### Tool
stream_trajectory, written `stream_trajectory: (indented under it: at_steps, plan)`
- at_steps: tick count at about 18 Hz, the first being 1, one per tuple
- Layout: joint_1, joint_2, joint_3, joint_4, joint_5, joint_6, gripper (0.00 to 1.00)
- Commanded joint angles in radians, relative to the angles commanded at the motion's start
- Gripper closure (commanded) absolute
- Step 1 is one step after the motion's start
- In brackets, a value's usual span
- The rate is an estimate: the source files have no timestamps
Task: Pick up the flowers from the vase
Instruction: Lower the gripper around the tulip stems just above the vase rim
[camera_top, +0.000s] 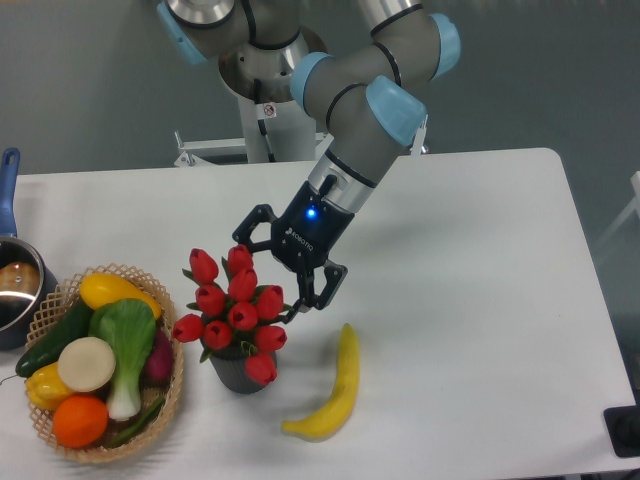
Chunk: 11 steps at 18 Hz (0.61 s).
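- Flowers (233, 308) stood in the vase (240, 371) at the lower left-centre of the frame, red buds bunched above the dark pot's mouth.
- The claw (268, 276) hung at the upper right edge of the bunch with its fingers spread wide, one finger (245, 229) by the topmost buds and the other (318, 289) to the right of the bunch; whether either touched a bud could not be told.
- The arm (360, 110) reached down to it from the top centre of the frame, a blue light showing on the wrist.
- A banana (333, 388) lay on the white desk (480, 300) just right of the vase, apart from it.
- A wicker basket (170, 400) of vegetables and fruit sat at the lower left, close beside the vase.
- A pot with a blue handle (10, 260) showed at the left edge.
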Motion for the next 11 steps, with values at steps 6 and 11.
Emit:
stream_trajectory:
  at_steps: [6,11]
  plan:
    - [-0.011,-0.014,0.008,0.006,0.002,0.014,0.00]
    - [-0.023,-0.026,0.011,0.006,0.000,0.037,0.00]
